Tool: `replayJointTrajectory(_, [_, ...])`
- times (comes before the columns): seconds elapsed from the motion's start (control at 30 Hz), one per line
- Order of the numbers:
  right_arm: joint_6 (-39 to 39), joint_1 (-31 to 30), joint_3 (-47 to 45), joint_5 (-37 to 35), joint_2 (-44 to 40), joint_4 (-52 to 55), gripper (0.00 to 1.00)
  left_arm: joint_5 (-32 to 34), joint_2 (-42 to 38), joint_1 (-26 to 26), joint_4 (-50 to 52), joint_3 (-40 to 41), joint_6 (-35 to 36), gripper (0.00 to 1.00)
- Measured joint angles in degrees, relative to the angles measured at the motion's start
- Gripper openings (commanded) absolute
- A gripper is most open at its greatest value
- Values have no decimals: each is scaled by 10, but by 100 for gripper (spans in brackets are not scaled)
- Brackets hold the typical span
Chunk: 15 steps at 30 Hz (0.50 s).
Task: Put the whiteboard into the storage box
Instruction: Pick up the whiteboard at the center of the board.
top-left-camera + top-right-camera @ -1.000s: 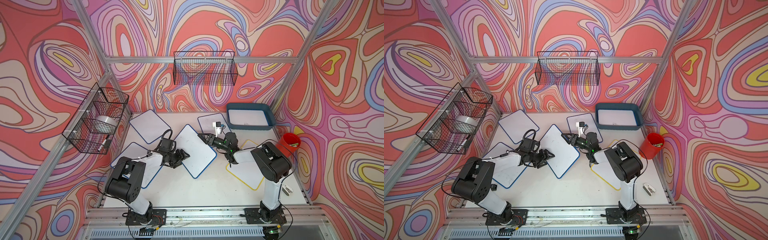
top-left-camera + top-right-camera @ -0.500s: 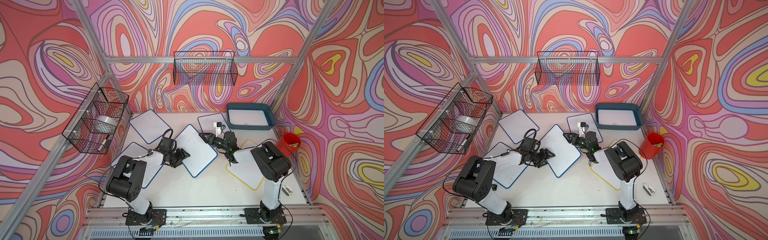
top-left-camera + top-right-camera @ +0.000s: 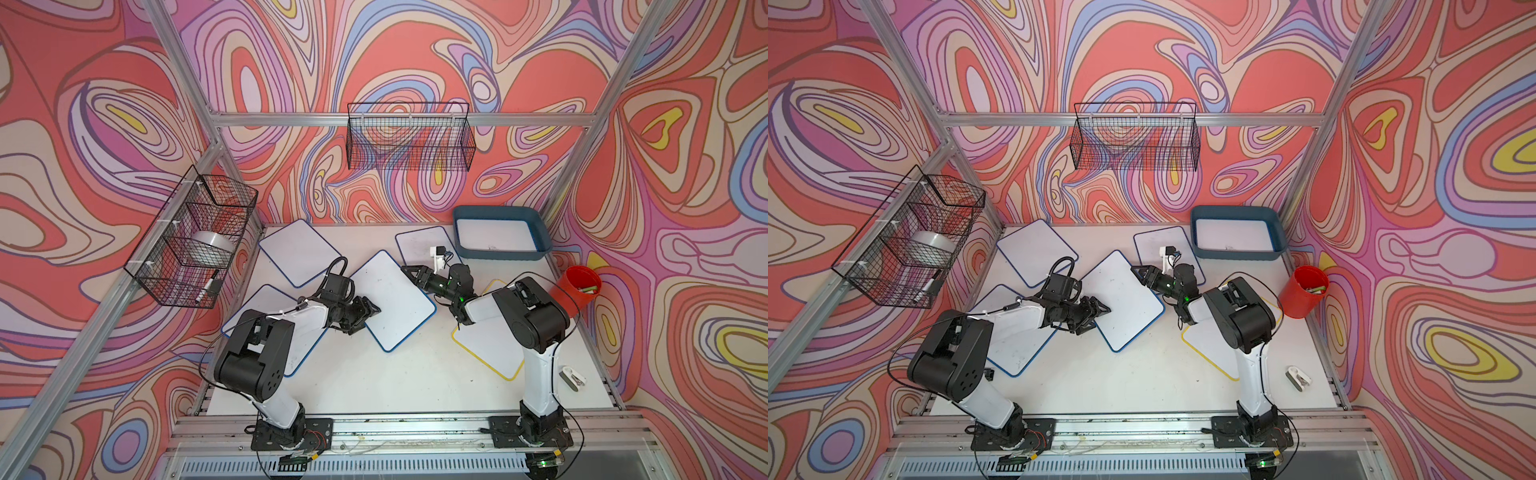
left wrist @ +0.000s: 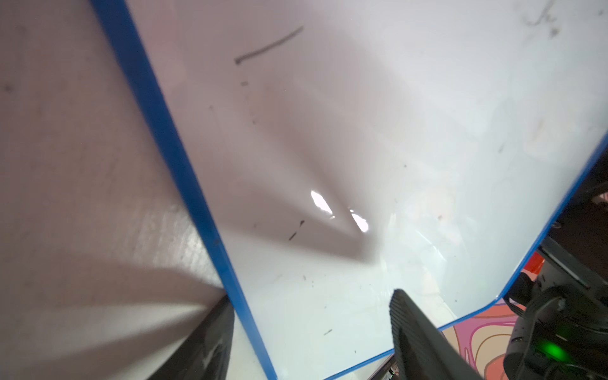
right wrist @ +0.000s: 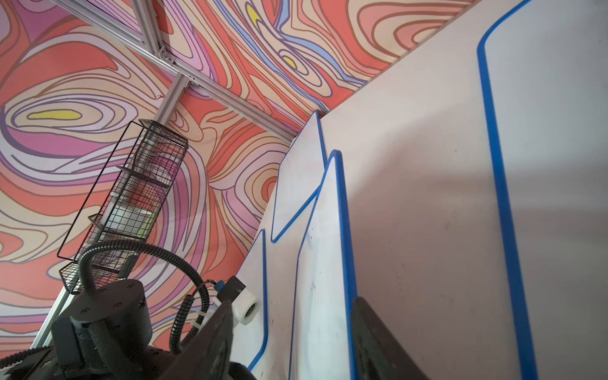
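Whiteboard [image 3: 395,299] [image 3: 1125,299] in both top views: blue-edged, in the middle of the table [image 3: 395,382], well apart from the box [image 3: 503,254] in the far right corner.
Left wrist view: left gripper [image 4: 311,296] released, jaws astride its blue edge.
Right wrist view: right gripper [image 5: 292,302] released, jaws astride its edge.

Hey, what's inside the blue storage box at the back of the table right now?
Inside the storage box lies a flat white panel, apparently a whiteboard, covering nearly the whole floor. Whatever is beneath it is hidden in these pictures.
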<state>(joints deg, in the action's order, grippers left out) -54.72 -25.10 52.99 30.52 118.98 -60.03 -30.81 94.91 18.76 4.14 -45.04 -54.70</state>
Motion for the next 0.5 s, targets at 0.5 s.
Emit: replayJointTrajectory(0.5, [-53, 0, 1, 43, 4, -101, 59, 1, 5, 5, -16, 0, -17, 70])
